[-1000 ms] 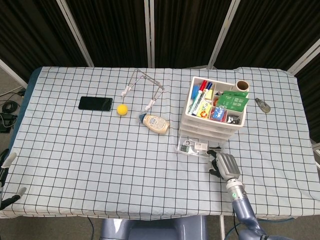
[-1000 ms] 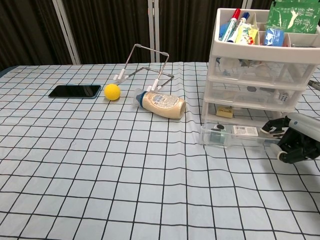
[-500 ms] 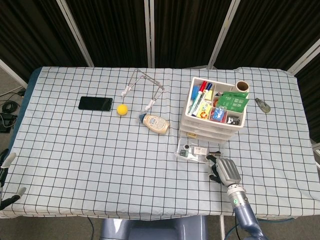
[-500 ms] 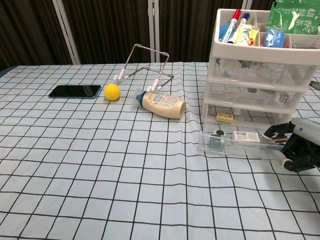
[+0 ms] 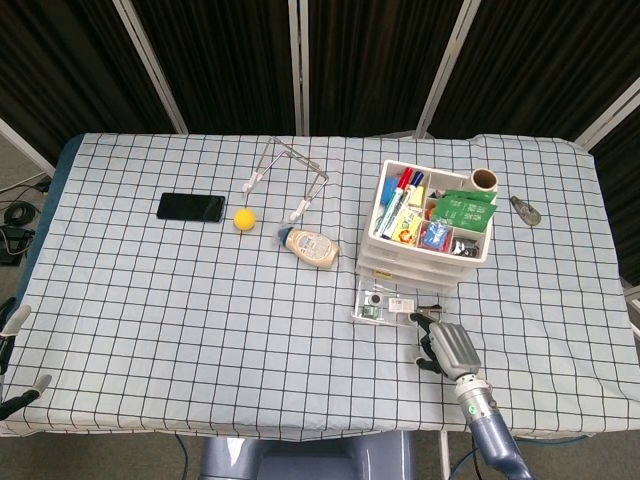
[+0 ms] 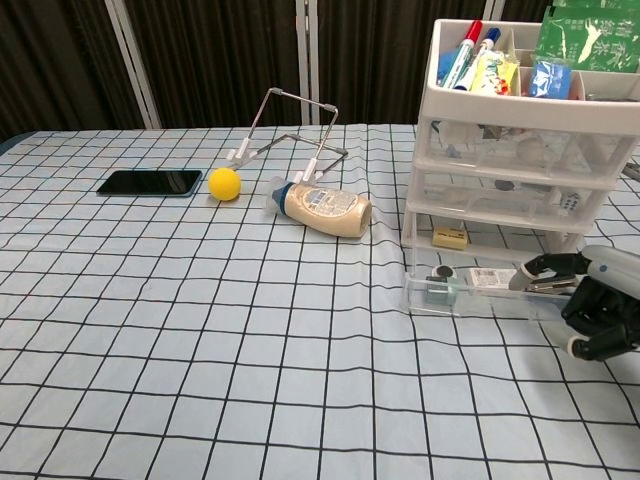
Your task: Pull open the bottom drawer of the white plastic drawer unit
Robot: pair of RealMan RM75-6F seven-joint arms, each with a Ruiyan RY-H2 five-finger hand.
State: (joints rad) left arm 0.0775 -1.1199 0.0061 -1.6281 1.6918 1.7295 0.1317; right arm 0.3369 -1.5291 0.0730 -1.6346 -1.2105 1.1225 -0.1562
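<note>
1. Bottom drawer (image 6: 470, 290) is what we look at first, though the biggest thing we see is the table (image 5: 150, 300), covered edge to edge in a white cloth with a black grid.
2. Next in size is the white plastic drawer unit (image 5: 428, 235), standing on the right half of the table; its open top tray holds markers (image 6: 463, 50) and a green packet (image 6: 585, 35).
3. We see the bottom drawer — clear plastic — pulled partly out from the foot of the unit toward the near edge, with a few small items lying in it.
4. Our right hand (image 6: 600, 305) sits at the drawer's front right corner, its fingers (image 6: 545, 268) apart, one hooked over the front lip.
5. Our left hand (image 5: 15, 355) shows only as a sliver at the far left edge of the head view; we cannot tell how its fingers lie.
6. A wire stand (image 5: 288, 172) sits near the far edge, well apart from the unit.
7. A squeeze bottle (image 5: 312, 247) lies on its side, left of the unit.
8. A black phone (image 5: 190, 207) lies flat, further left.
9. A yellow ball (image 5: 244, 219) rests between the phone and the bottle — just right of the phone.
</note>
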